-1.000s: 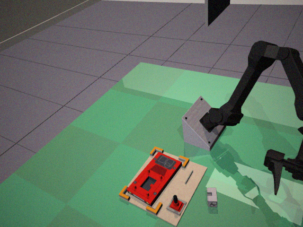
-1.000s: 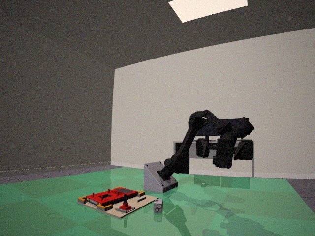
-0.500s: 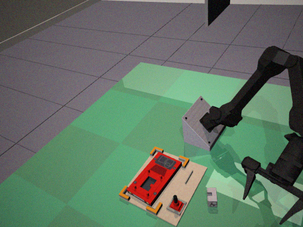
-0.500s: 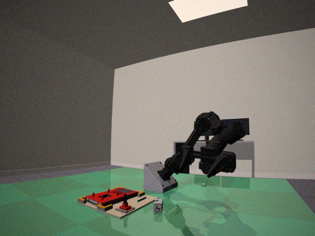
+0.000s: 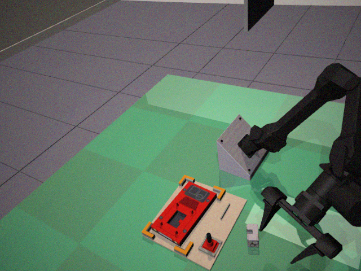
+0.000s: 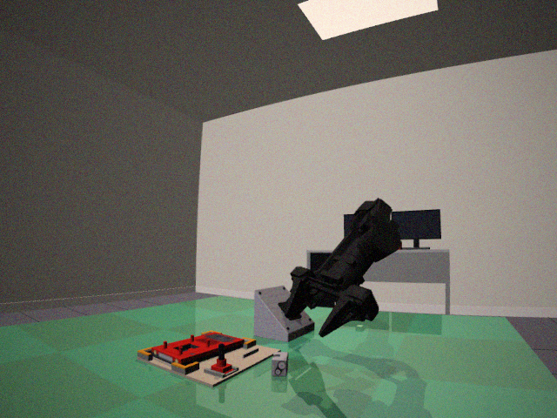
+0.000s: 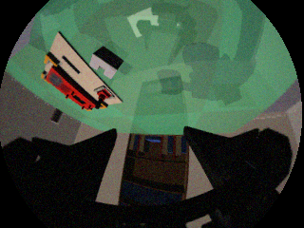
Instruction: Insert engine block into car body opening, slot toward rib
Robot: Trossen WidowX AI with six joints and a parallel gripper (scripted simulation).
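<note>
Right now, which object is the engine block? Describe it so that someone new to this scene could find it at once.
Start at the tan board on the green mat, the one carrying the red car body. Just off that board's edge, on the side toward the open gripper, a small pale grey block stands alone on the mat. It is the only loose piece off the board, touched by nothing.
</note>
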